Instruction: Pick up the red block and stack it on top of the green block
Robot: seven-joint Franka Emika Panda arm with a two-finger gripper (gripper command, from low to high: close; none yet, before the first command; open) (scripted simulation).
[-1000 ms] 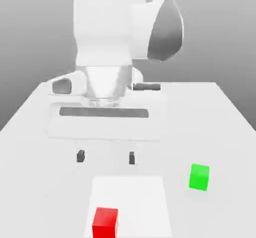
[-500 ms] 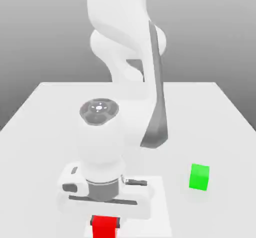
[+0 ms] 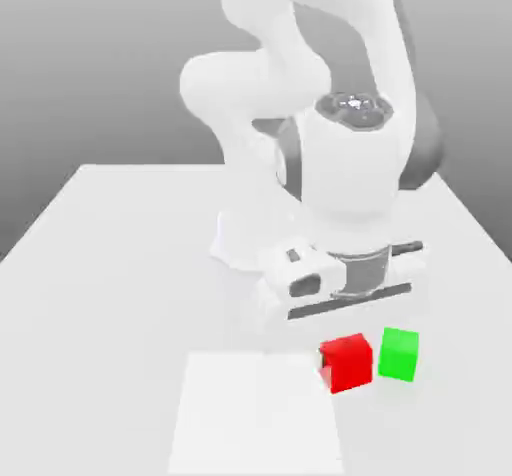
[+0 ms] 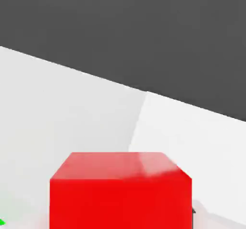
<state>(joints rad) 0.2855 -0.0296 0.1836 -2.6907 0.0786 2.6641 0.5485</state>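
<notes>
The end effector [image 3: 346, 356] holds the red block [image 3: 347, 363] near the green block [image 3: 399, 354], above the worktop [image 3: 110, 314].

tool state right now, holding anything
Tool: closed on the red block, exterior view's left of the green block.

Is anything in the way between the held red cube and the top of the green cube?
Nothing visible stands between the small red cube and the small green cube.
</notes>
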